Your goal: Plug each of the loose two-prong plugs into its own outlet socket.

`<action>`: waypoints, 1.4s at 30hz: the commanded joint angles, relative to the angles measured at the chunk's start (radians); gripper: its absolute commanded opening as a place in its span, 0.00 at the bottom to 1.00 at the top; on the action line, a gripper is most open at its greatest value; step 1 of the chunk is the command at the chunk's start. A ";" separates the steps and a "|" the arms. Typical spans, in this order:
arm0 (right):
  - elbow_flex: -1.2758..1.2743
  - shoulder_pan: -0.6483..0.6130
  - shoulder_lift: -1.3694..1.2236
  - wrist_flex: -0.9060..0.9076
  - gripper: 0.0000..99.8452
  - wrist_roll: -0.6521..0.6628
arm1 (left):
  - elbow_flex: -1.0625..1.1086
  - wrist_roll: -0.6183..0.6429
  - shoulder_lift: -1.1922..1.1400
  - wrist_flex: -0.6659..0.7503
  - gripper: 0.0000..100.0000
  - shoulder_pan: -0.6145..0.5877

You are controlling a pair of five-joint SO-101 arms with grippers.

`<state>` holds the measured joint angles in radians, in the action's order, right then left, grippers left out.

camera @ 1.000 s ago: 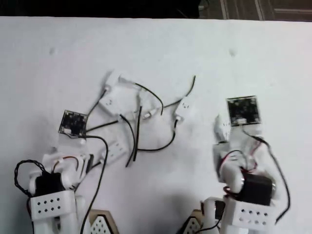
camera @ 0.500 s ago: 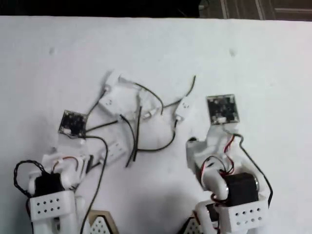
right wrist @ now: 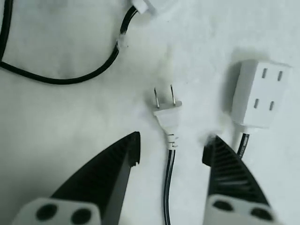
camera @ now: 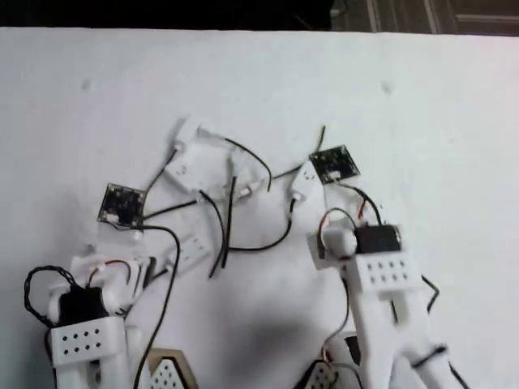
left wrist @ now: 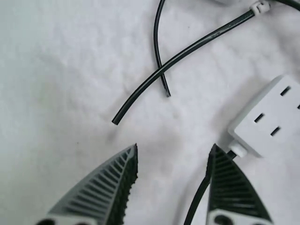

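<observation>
Right arm (camera: 381, 271) has swung in over the cable tangle since a second ago; left arm (camera: 81, 324) hasn't budged. Everything sits on the bench (camera: 422, 97).

Right tool (right wrist: 171, 143): jaws apart, empty. Left tool (left wrist: 173, 150): same, apart and empty.

Near outlet block (right wrist: 258, 93) lies slots-up just beside one right jaw. Second outlet block (left wrist: 269, 117) is just beside one left jaw.

Plug (right wrist: 167, 115) lies flat just ahead of the right tool, centred on the gap. Its long axis is in line with my reach, prongs point away, and the cord runs back between the jaws. Right arm is clearly nearer.

Count: two arms, two outlet blocks seen close up, one plug, two prongs. The tangle in the high view is too small to count further.
</observation>
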<state>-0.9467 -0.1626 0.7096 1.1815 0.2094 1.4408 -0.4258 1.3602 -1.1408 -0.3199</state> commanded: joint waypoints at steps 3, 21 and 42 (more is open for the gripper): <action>0.009 0.002 -0.182 -0.110 0.22 0.011 | -0.005 0.011 0.008 0.014 0.24 -0.005; 0.095 -0.001 -0.463 -0.260 0.02 0.011 | -0.005 0.009 0.008 0.014 0.24 -0.005; 0.384 -0.022 -0.021 -0.076 0.02 -0.523 | -0.005 0.008 0.008 0.014 0.24 -0.005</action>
<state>-0.6045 -0.1765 0.6529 1.0648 -0.2708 1.4408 -0.4258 1.3602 -1.1408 -0.3199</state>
